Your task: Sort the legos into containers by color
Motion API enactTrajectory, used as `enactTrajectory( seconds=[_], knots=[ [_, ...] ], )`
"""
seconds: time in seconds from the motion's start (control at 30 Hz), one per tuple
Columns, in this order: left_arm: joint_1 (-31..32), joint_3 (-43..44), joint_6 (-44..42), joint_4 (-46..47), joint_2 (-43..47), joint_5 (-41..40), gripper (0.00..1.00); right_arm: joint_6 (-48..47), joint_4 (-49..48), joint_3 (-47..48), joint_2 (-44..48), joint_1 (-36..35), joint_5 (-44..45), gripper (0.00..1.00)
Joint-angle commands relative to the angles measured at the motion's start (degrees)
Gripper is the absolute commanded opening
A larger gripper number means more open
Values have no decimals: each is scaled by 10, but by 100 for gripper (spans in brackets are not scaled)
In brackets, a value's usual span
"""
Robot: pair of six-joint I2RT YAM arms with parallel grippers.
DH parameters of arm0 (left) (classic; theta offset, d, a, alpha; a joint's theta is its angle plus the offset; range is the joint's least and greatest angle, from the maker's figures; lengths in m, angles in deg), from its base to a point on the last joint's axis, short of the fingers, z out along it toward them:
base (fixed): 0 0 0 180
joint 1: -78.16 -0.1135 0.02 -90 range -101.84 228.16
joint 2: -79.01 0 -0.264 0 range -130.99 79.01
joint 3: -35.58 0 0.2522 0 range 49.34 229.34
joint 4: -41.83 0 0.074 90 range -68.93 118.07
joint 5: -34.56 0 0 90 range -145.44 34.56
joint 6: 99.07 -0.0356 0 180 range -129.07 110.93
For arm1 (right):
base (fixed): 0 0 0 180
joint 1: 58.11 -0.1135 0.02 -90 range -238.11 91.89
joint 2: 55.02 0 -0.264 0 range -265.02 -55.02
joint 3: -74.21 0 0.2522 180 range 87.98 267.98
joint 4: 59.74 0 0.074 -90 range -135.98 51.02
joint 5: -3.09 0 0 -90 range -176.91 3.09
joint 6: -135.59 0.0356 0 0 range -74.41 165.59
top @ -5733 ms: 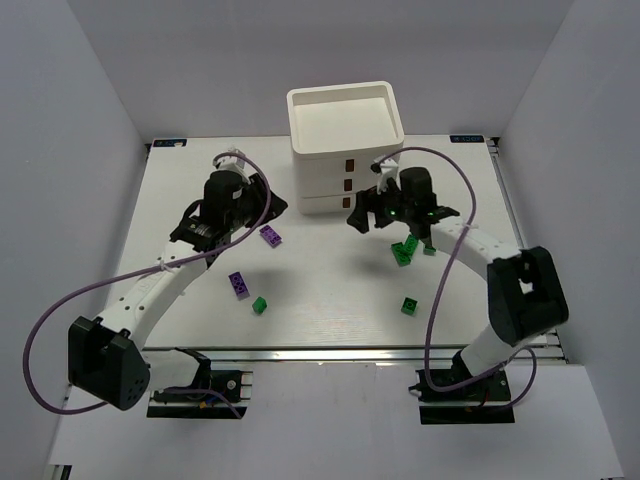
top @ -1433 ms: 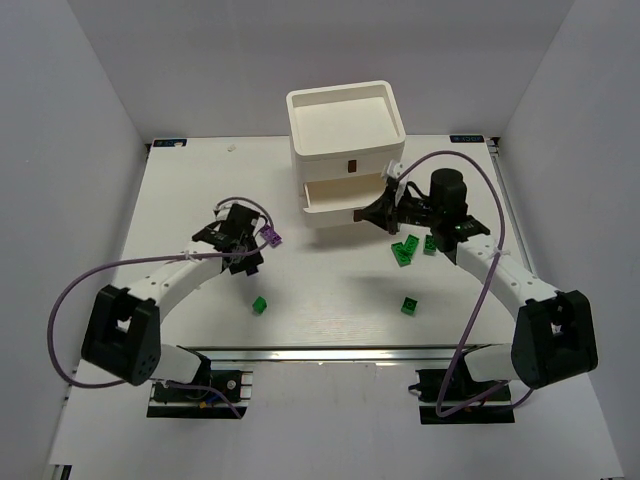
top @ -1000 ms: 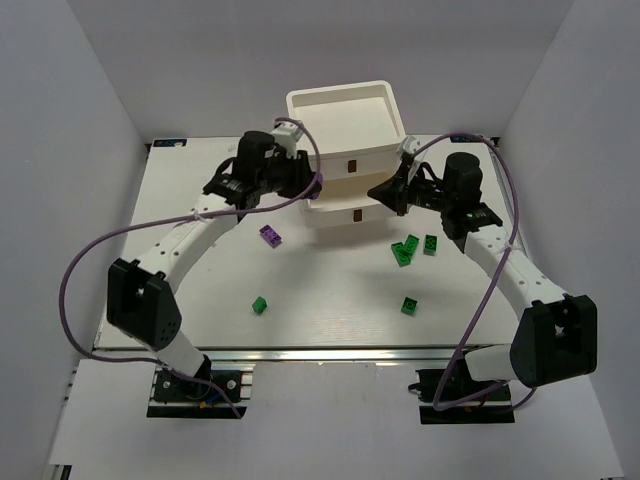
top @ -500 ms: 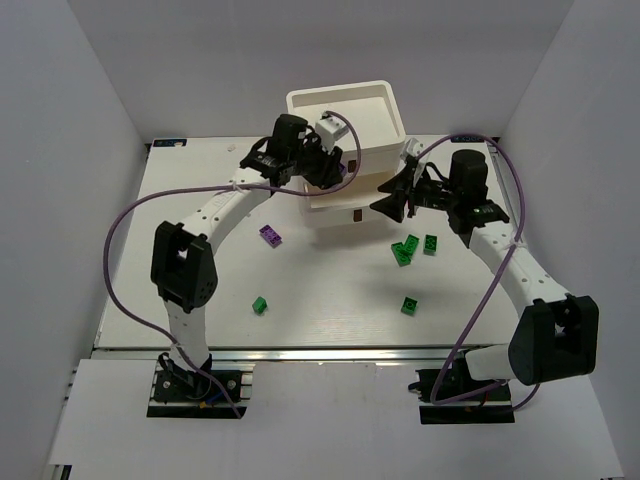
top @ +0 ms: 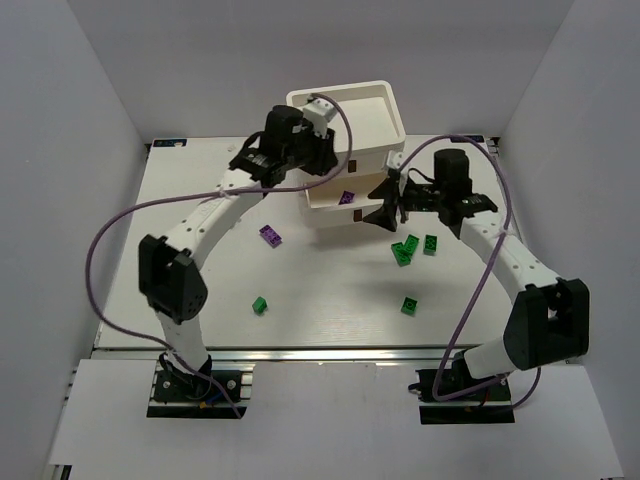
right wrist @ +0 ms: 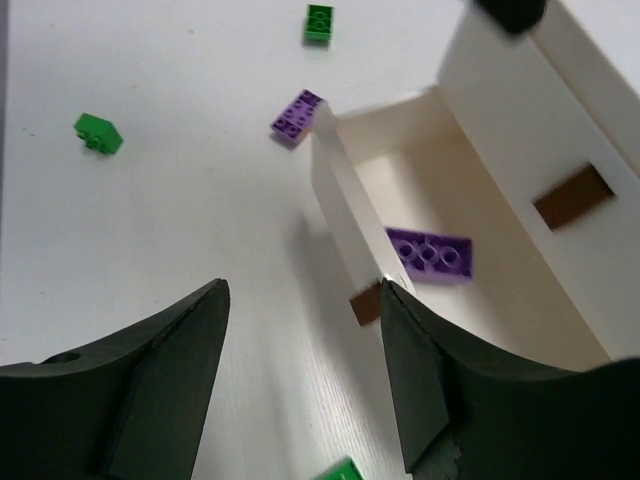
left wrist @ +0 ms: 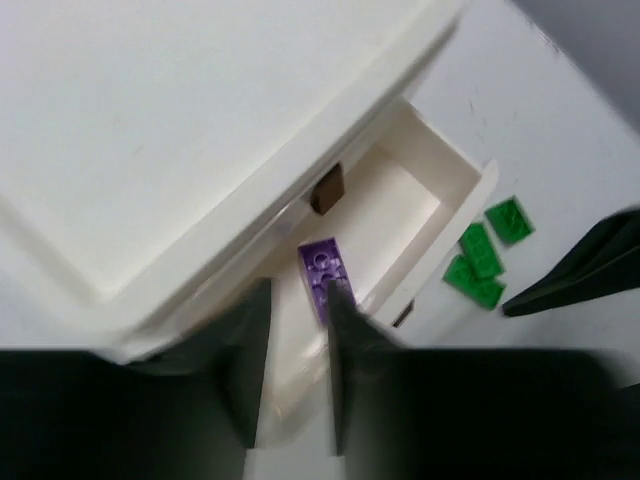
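Note:
The white drawer unit (top: 382, 138) stands at the back, its middle drawer (top: 333, 213) pulled out. One purple lego (top: 347, 197) lies flat inside that drawer, also visible in the wrist views (left wrist: 322, 270) (right wrist: 430, 252). My left gripper (top: 325, 172) (left wrist: 298, 290) hovers over the drawer, nearly closed and empty. My right gripper (top: 379, 205) (right wrist: 300, 290) is open wide at the drawer front, its right finger next to the brown handle (right wrist: 365, 305). Another purple lego (top: 270, 235) rests on the table.
Green legos lie on the table: a pair (top: 405, 250) with a third (top: 429, 244) right of the drawer, and singles (top: 409, 305) (top: 259, 304) nearer the front. The unit's top tray (top: 297, 112) sits behind my left wrist. White walls enclose the table.
The purple lego that my left gripper carried over the drawer now lies inside it, and the jaws are closing. My right gripper has begun to close at the drawer front.

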Motion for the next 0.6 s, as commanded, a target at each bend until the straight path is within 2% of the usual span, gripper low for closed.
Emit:
enactTrajectory(
  seconds=[0.0, 0.03, 0.1, 0.13, 0.17, 0.23, 0.27, 0.33, 0.37, 0.4, 0.47, 0.5, 0.57],
  knots=[
    [-16, -62, 96, 3, 155, -132, 36, -76, 59, 50, -29, -51, -3, 67],
    [-23, -92, 111, 4, 185, -165, 16, -78, 59, 56, -45, -63, 27, 64],
    [-29, -183, 161, -2, 280, -237, 2, -73, 52, 73, -65, -118, 69, 49],
    [-35, -212, 181, -19, 312, -257, 0, -67, 54, 81, -88, -144, 80, 43],
    [-35, -240, 217, -28, 341, -272, 0, -65, 55, 105, -101, -157, 92, 30],
    [-40, -314, 255, -62, 428, -308, 0, -45, 53, 131, -144, -204, 124, 20],
    [-40, -338, 303, -76, 456, -317, 13, -32, 54, 146, -159, -215, 132, 16],
    [-40, -406, 344, -99, 534, -329, 37, -10, 47, 195, -208, -254, 167, 16],
    [-40, -423, 387, -110, 558, -333, 56, 40, 38, 213, -224, -263, 194, 17],
    [-40, -438, 404, -119, 580, -337, 61, 58, 40, 258, -242, -291, 245, 19],
    [-40, -472, 446, -147, 637, -352, 65, 107, 79, 322, -310, -308, 303, 22],
    [-40, -482, 457, -167, 666, -366, 65, 114, 101, 391, -356, -333, 338, 24],
    [-40, -487, 476, -182, 690, -375, 66, 138, 111, 426, -385, -348, 367, 36]
  ],
)
